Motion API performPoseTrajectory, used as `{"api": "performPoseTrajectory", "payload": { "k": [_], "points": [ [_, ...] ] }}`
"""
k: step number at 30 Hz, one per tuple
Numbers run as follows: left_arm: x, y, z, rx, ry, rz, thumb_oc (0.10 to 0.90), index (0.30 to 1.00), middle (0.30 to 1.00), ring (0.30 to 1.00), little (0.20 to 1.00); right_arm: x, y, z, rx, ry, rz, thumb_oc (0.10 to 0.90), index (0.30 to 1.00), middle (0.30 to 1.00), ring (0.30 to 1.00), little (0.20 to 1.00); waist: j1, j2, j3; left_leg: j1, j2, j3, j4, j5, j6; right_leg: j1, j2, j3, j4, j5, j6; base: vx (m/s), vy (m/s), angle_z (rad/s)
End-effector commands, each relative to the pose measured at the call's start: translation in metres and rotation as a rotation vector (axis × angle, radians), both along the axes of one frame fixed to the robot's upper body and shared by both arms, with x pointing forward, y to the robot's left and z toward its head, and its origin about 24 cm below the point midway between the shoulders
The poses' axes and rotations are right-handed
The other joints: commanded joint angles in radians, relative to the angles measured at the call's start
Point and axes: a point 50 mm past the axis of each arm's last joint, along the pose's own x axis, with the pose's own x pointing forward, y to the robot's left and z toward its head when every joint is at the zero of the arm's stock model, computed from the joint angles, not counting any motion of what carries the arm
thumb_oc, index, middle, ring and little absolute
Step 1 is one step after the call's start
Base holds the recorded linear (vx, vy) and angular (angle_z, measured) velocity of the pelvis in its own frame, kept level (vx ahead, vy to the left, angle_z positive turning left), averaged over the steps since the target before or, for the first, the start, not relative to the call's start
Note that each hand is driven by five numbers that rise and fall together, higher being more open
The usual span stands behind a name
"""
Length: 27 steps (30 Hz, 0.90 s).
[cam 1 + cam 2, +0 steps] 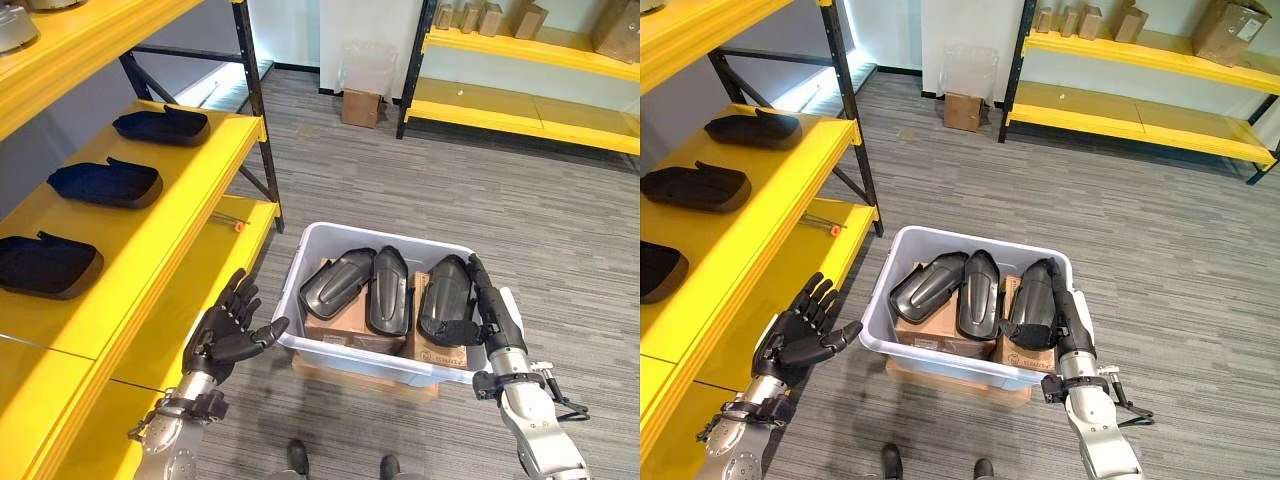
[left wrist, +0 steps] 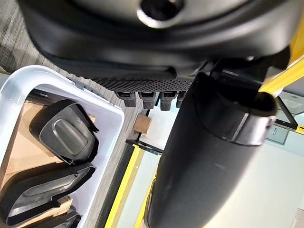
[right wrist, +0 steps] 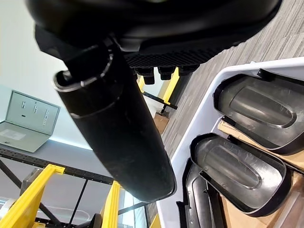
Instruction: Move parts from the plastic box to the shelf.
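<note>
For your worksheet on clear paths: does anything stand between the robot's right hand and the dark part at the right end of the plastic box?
Nothing visible does. The right hand hovers open above the right side of the plastic box, not touching the rightmost part.

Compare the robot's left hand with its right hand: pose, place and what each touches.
The left robot hand hangs open beside the yellow shelf, outside the plastic box, fingers spread and touching nothing. The right robot hand hovers open above the right side of the box, touching nothing. Both are dark, with silver-grey arms.
</note>
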Motion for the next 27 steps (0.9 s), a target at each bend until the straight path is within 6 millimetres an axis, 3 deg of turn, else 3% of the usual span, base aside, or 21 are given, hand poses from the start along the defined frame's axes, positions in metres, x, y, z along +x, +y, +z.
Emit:
{"api": "performPoseTrajectory", "payload": {
  "k": [1, 4, 5, 7, 9, 12, 13, 17, 27],
  "points": [
    [0.016, 0.01, 0.053, 0.095, -0.261, -0.002, 0.9, 1.0, 1.0, 1.0, 1.0, 0.023, 0.009, 0.052, -0.03, -0.287, 0.047, 0.9, 1.0, 1.0, 1.0, 1.0, 0.038, 0.03, -0.041, 0.045, -0.023, 0.013, -0.007, -0.07, 0.026, -0.01, -0.084, -0.115, 0.274, 0.091, 0.05, 0.06, 0.148, -0.38],
    [0.014, 0.011, 0.052, 0.098, -0.257, 0.007, 0.9, 1.0, 1.0, 1.0, 1.0, 0.023, 0.01, 0.051, -0.017, -0.281, 0.054, 0.9, 1.0, 1.0, 1.0, 1.0, 0.04, 0.04, -0.026, 0.063, -0.025, 0.022, -0.007, -0.086, 0.031, -0.067, -0.088, -0.13, 0.39, 0.102, 0.054, 0.08, 0.114, -0.64],
    [0.013, 0.011, 0.052, 0.097, -0.256, 0.008, 0.9, 1.0, 1.0, 1.0, 1.0, 0.023, 0.01, 0.05, -0.016, -0.278, 0.058, 0.9, 1.0, 1.0, 1.0, 1.0, 0.033, 0.043, -0.021, 0.07, -0.022, 0.024, -0.007, -0.09, 0.028, -0.085, -0.061, -0.129, 0.398, 0.09, 0.052, 0.09, -0.027, -0.52],
    [0.012, 0.012, 0.051, 0.091, -0.253, 0.009, 0.9, 1.0, 1.0, 1.0, 1.0, 0.022, 0.009, 0.05, -0.017, -0.269, 0.061, 0.9, 1.0, 1.0, 1.0, 1.0, 0.0, 0.039, -0.007, 0.09, -0.026, 0.004, -0.007, -0.098, 0.018, -0.132, 0.024, -0.105, 0.309, 0.064, 0.042, 0.12, -0.099, -0.13],
    [0.013, 0.012, 0.051, 0.084, -0.249, 0.004, 0.9, 1.0, 1.0, 1.0, 1.0, 0.02, 0.007, 0.05, -0.015, -0.26, 0.06, 0.9, 1.0, 1.0, 1.0, 1.0, -0.018, 0.032, -0.006, 0.098, -0.028, -0.009, -0.007, -0.099, 0.004, -0.141, 0.06, -0.105, 0.175, 0.06, 0.031, 0.13, -0.123, 0.1],
    [0.009, 0.011, 0.048, 0.081, -0.248, 0.006, 0.9, 1.0, 1.0, 1.0, 1.0, 0.018, 0.009, 0.047, -0.007, -0.248, 0.059, 0.9, 1.0, 1.0, 1.0, 1.0, -0.035, 0.026, 0.003, 0.126, -0.031, -0.022, -0.007, -0.113, -0.003, -0.185, 0.062, -0.091, 0.09, 0.136, 0.048, 0.14, -0.134, 0.33],
    [0.009, 0.01, 0.047, 0.075, -0.247, 0.0, 0.9, 1.0, 1.0, 1.0, 1.0, 0.016, 0.007, 0.046, -0.006, -0.243, 0.053, 0.9, 1.0, 1.0, 1.0, 1.0, -0.046, 0.027, 0.002, 0.132, -0.032, -0.041, -0.007, -0.115, -0.007, -0.18, 0.073, -0.057, 0.057, 0.121, 0.038, 0.18, -0.226, 0.1],
    [0.004, 0.008, 0.042, 0.051, -0.243, 0.006, 0.9, 1.0, 1.0, 1.0, 1.0, 0.013, 0.003, 0.039, -0.006, -0.224, 0.04, 0.9, 1.0, 1.0, 1.0, 1.0, -0.039, 0.032, -0.032, 0.12, -0.02, -0.048, -0.007, -0.1, -0.039, -0.046, 0.085, -0.066, -0.112, 0.086, 0.0, 0.17, -0.204, 0.36],
    [0.003, 0.003, 0.042, 0.035, -0.242, 0.034, 0.9, 1.0, 1.0, 1.0, 1.0, 0.018, 0.006, 0.04, -0.032, -0.199, 0.06, 0.9, 1.0, 1.0, 1.0, 1.0, -0.036, 0.052, -0.051, 0.104, 0.004, 0.005, -0.007, -0.088, -0.067, 0.022, 0.089, -0.065, -0.18, 0.062, -0.018, 0.07, -0.049, -0.15]
  ]
}}
